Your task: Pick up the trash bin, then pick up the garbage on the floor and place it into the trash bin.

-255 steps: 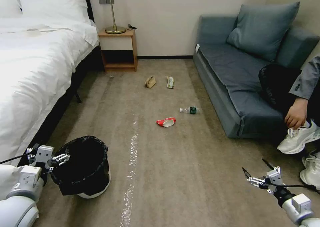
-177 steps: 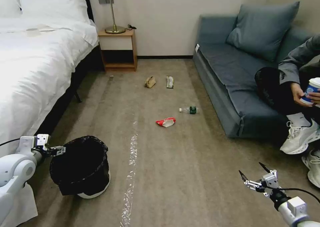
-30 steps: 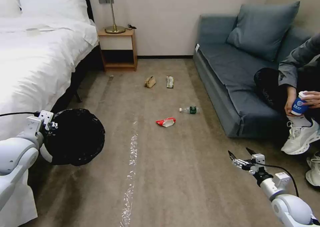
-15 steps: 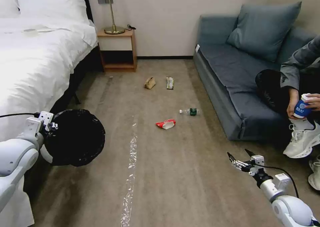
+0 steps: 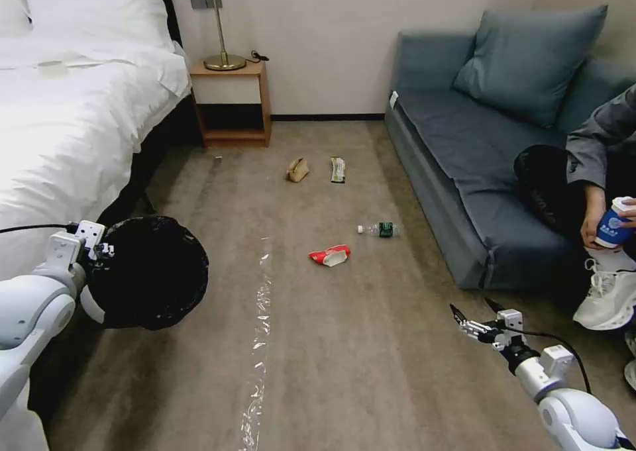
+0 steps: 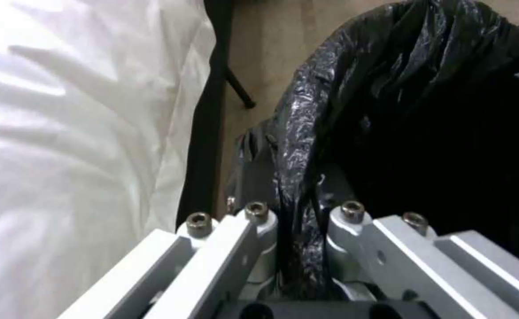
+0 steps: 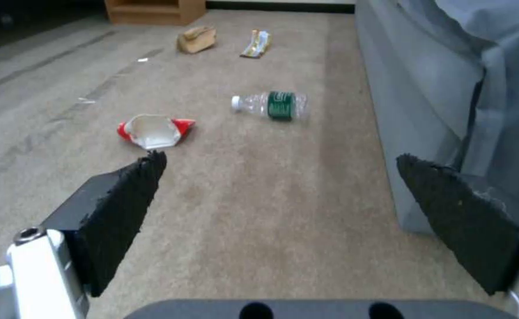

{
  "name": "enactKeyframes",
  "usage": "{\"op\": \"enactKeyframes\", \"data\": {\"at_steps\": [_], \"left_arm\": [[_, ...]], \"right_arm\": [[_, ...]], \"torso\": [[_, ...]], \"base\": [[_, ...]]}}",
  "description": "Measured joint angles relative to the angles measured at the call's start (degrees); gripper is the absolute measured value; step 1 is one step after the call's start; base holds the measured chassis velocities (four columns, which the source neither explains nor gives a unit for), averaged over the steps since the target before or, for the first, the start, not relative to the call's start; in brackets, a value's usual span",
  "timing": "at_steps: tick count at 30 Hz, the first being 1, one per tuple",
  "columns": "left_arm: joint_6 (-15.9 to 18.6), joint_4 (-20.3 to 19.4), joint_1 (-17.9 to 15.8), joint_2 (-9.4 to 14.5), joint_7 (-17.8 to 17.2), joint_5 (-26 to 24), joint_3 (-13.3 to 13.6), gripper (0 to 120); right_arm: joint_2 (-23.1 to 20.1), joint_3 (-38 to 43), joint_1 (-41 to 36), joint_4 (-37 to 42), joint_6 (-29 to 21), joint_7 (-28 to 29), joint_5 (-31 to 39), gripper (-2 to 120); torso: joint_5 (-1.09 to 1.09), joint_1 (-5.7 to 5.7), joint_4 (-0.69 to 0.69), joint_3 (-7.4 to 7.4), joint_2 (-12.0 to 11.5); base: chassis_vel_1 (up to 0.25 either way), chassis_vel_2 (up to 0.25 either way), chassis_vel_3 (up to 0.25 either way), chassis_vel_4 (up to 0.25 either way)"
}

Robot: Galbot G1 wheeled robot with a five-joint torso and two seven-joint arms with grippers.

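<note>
My right gripper [image 5: 472,313] is low at the near right, its fingers wide apart and holding nothing. On the near left, my left gripper [image 5: 101,247] is clamped on the rim of the bin [image 5: 149,272], which is off the floor. Farther ahead the garbage lies on the carpet: red wrapper [image 5: 330,255], bottle [image 5: 379,229], then paper bag [image 5: 297,169] and flat wrapper [image 5: 338,169] far.

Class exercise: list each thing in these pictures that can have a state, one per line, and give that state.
Round white plastic trash bin with black bag liner: lifted off the floor, rim clamped.
Left tool: shut on the bin's rim.
Right tool: open, holding nothing, low over the carpet.
Crumpled red-and-white wrapper: on the floor.
Small clear bottle with green label: lying on its side, capped.
Crumpled tan paper bag: on the floor.
Flat yellow-green snack wrapper: lying flat.
</note>
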Motion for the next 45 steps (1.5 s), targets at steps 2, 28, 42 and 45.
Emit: {"op": "enactKeyframes", "data": {"at_steps": [2,28,42,45], "left_arm": [[-0.1,0.1,0.0,0.2,0.2,0.0,-0.1,5],[-1.0,-0.4,-0.2,0.0,1.2,0.1,1.1,5],[-1.4,-0.4,0.0,0.0,1.6,0.1,0.7,5],[-1.4,-0.2,-0.1,0.0,1.7,0.1,0.9,5]], "right_arm": [[0.0,-0.1,0.1,0.0,0.0,0.0,0.0,100],[-0.4,-2.4,1.1,1.1,-0.7,-0.5,-0.7,100],[-0.5,-5.0,2.7,1.1,-1.5,-0.4,-0.8,100],[-0.5,-5.6,3.1,0.9,-1.7,-0.4,-0.8,100]], "torso": [[0.01,0.00,0.00,0.00,0.0],[0.00,0.00,0.00,0.00,0.0],[0.00,0.00,0.00,0.00,0.0],[0.00,0.00,0.00,0.00,0.0]], "base": [[-0.069,0.064,0.075,-0.069],[-0.073,0.069,0.067,-0.069],[-0.066,0.070,0.069,-0.072],[-0.079,0.072,0.084,-0.083]]}}
